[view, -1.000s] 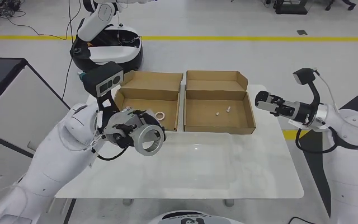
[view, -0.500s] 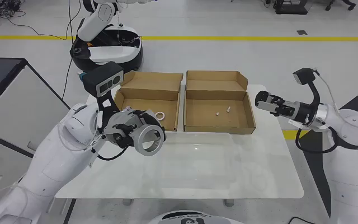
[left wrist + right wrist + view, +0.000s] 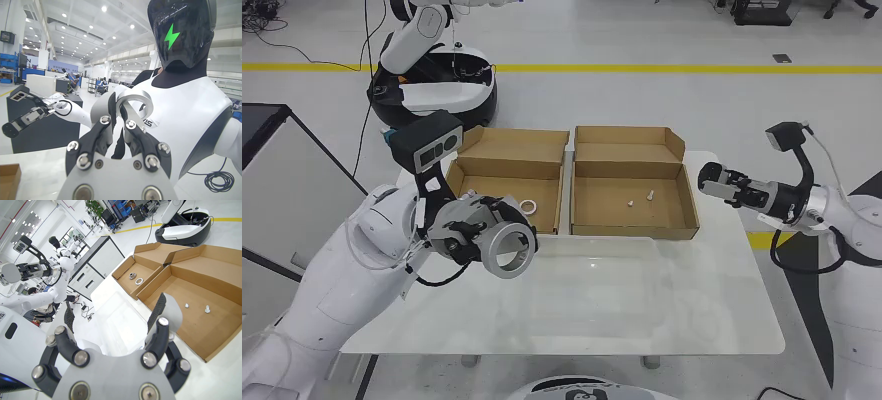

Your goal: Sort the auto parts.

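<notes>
Transfer step in hand: with large silver metal ring (image 3: 136, 94) pinched between fingers of left gripper (image 3: 117, 111) above white worktop (image 3: 642, 290), and fingers of right gripper (image 3: 114, 308) spread, presumably carry over left brown cardboard box (image 3: 497, 190), then release.

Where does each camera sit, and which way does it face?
Top view: above both arms, looking down at the table; the left gripper holds a metal ring.
Left wrist view: behind the left gripper, facing back at the torso.
Right wrist view: behind the open right gripper, facing the two boxes.
Shared: top and right wrist views both show the boxes.
</notes>
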### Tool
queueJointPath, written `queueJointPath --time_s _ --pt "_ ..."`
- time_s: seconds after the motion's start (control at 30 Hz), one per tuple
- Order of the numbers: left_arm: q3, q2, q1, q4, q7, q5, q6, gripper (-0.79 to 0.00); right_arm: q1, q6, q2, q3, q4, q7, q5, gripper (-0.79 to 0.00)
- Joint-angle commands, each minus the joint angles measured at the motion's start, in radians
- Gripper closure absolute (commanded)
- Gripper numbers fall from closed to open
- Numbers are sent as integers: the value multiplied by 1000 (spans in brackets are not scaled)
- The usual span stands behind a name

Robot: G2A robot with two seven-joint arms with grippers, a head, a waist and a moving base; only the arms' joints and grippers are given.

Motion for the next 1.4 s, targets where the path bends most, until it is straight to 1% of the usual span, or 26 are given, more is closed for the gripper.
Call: queueJointPath --time_s 0.0,0.43,0.47,0.5,0.53,0.73,0.83,1.03,1.1,1.23,1.37 --pt "0 0 0 0 0 0 0 0 0 0 0 0 0 0 0 -785" --pt "0 0 0 0 0 0 0 0 0 0 0 0 0 0 0 -785" --pt "-5 0 -1 -2 3 13 11 0 0 0 0 0 0 0 0 -785" --pt "0 -4 11 -18 40 -17 14 0 0 0 0 0 0 0 0 -785" --pt "2 -6 16 -21 51 -27 15 0 0 0 0 0 0 0 0 -785" --pt "18 -25 20 -22 80 -108 0 0 0 0 0 0 0 0 0 -785" --pt "18 -36 19 -25 70 -160 0 0 0 0 0 0 0 0 0 -785" --pt "3 -63 24 -31 3 -303 0 0 0 0 0 0 0 0 0 -785" --pt "-3 -73 27 -33 1 -334 0 0 0 0 0 0 0 0 0 -785" --pt "-12 -86 29 -25 1 -325 0 0 0 0 0 0 0 0 0 -785" --pt "-27 -90 29 4 -25 -242 25 0 0 0 0 0 0 0 0 -785"
